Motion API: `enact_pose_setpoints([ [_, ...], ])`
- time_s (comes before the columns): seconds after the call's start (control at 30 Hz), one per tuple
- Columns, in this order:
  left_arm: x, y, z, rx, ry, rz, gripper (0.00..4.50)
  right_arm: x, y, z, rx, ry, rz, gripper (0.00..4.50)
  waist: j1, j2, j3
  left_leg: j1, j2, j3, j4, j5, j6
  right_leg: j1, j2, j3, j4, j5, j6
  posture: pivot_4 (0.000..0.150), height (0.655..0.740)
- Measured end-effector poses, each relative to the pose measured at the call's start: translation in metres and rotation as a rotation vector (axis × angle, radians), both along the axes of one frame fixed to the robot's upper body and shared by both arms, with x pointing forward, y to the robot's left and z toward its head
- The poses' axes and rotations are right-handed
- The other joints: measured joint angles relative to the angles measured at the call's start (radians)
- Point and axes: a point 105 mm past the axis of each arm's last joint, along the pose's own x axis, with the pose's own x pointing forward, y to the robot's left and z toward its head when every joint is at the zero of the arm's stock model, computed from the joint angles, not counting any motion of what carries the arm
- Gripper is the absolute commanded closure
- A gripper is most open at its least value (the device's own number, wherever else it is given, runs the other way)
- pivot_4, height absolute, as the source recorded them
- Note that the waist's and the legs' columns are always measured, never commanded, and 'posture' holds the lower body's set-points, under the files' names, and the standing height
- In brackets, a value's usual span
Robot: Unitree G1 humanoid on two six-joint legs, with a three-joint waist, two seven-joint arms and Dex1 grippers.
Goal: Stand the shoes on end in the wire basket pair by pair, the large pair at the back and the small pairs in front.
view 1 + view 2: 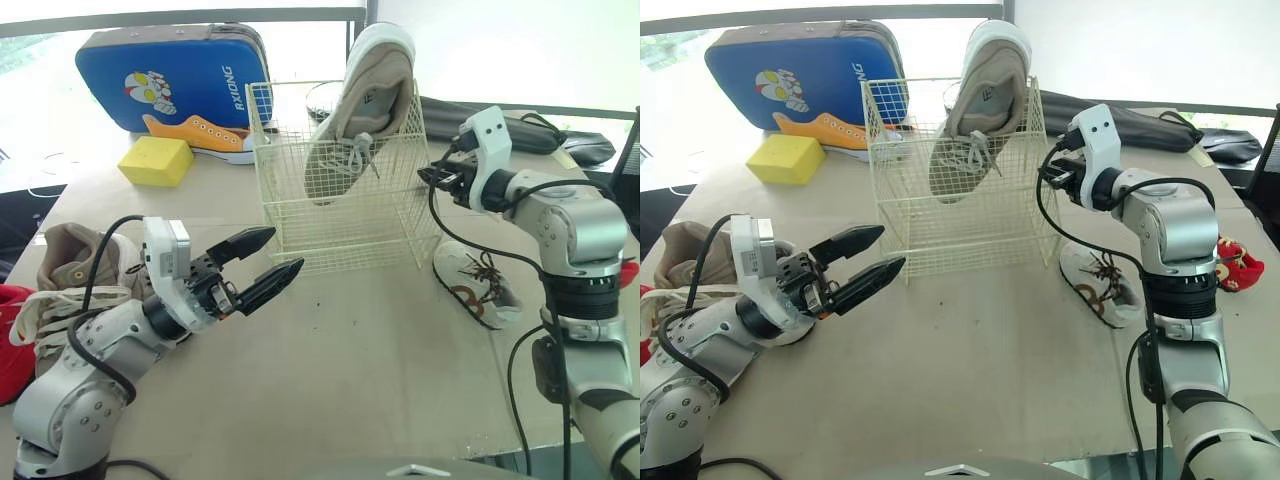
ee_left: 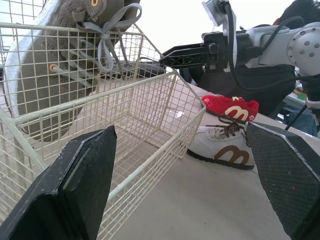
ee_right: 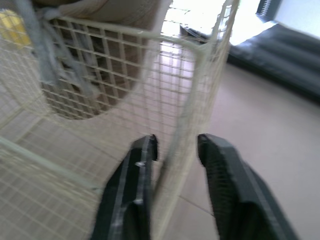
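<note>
The cream wire basket [image 1: 345,225] stands at the middle back of the table. One large beige shoe [image 1: 365,110] stands on end inside it, leaning on the right rear wall, heel above the rim. Its mate [image 1: 80,265] lies at the left beside my left arm. My left gripper [image 1: 265,262] hovers open and holds nothing, just short of the basket's front left corner. My right gripper [image 3: 176,147] is at the basket's upper right edge, its fingers slightly apart astride the wire wall. A small white shoe [image 1: 478,285] lies right of the basket.
A blue case [image 1: 170,75], an orange sneaker [image 1: 205,135] and a yellow block [image 1: 157,160] sit at the back left. A red shoe [image 1: 10,340] lies at the left edge, another red one [image 1: 1230,262] at the right. A black bag [image 1: 520,125] lies behind the basket.
</note>
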Motion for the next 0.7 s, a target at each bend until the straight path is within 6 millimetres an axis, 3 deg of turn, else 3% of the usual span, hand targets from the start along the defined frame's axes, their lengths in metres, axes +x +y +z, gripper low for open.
enact_pose_setpoints([
  [0.37,-0.002,0.001,0.001,-0.001,0.002,-0.004,0.0,-0.042,0.0,-0.002,0.138,0.172,-0.074,4.45,0.0,0.0,0.0,0.0,-0.001,-0.001,-0.001,-0.001,0.001,-0.002,0.0,0.0,0.001,0.0,0.0,0.15,0.74],
  [0.7,0.012,0.009,0.005,0.039,-0.018,0.02,0.0,-0.054,0.014,-0.007,0.236,0.138,-0.275,4.45,-0.002,0.001,0.0,0.0,-0.001,-0.001,-0.001,0.003,-0.005,-0.002,0.001,-0.001,0.002,0.0,0.001,0.15,0.74],
])
